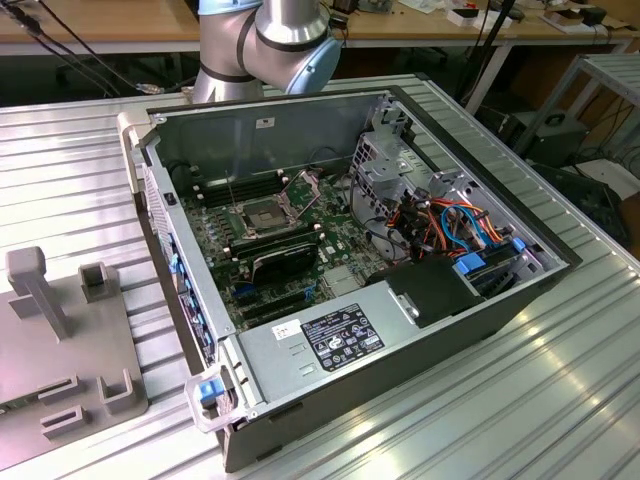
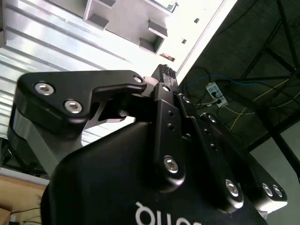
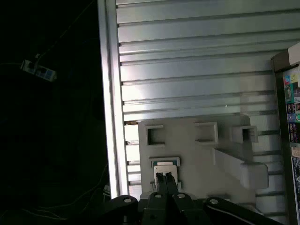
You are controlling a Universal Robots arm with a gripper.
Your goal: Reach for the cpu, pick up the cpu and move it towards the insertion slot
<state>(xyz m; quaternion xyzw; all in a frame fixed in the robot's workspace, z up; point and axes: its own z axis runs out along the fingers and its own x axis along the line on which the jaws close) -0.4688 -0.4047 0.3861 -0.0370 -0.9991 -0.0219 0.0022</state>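
1. Your hand (image 3: 164, 177) hangs over the cpu (image 3: 166, 167), fingers pinched narrow, holding nothing;
2. the cpu lies flat in a recess of the grey block (image 3: 201, 150) on the tabletop (image 3: 187, 70), likely to keep it square for you;
3. the slot (image 1: 262, 216) sits inside the case (image 1: 300, 110), well apart.

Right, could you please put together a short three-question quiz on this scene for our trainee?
1. True or false: the cpu lies in the grey fixture, apart from the insertion slot.
2. In the first wrist view, what is the gripper nearest to?
3. The insertion slot sits in: A) the grey fixture B) the open computer case C) the gripper.
Key: 1 true; 2 the cpu; 3 B.
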